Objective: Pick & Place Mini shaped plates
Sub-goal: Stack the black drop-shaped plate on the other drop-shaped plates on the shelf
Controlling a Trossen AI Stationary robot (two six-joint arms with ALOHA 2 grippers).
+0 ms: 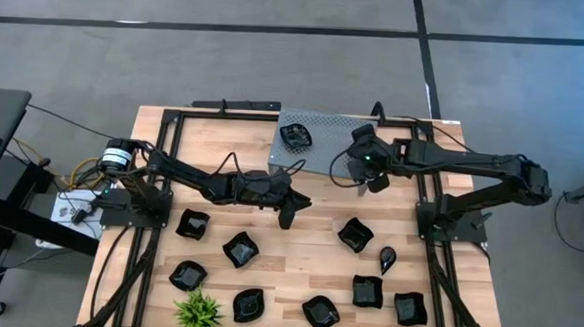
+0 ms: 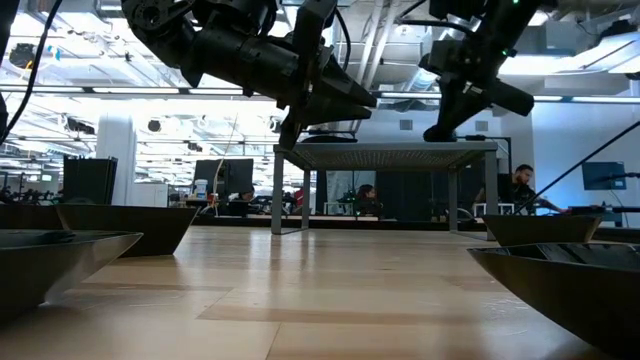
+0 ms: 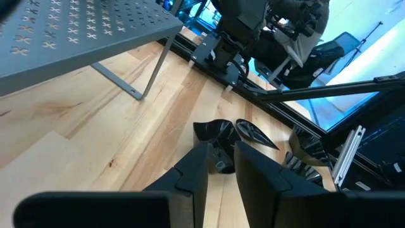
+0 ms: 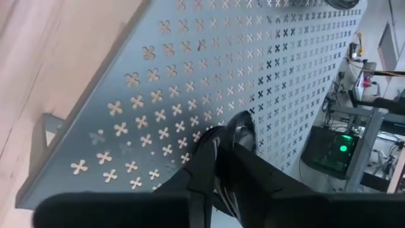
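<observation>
From above, my right tool (image 1: pixel 363 179) hangs at the near edge of the grey perforated shelf (image 1: pixel 324 135), and one mini plate (image 1: pixel 295 136) already sits on that shelf's left side. The other mini plates (image 1: pixel 355 234) lie scattered on the bench (image 1: pixel 298 239) in front of the shelf, about ten of them, beside a small green plant (image 1: pixel 198 312). My left tool (image 1: pixel 287 215) is stretched out over the bare bench just in front of the shelf.

At bench level, both arms hang above the shelf's legs; nothing more is clear.

My left wrist shows its fingers (image 3: pixel 193 174) slightly apart and empty, aimed at a folded-edge plate (image 3: pixel 218 136) in front of the shelf.

My right wrist shows a glossy black plate (image 4: pixel 235 136) between my fingers just above the shelf; whether I am clamped on it or letting go I cannot tell.

I judge these plates light, rigid, slick and chippable. A pinch across a raised rim looks best, with gentle lowering.
</observation>
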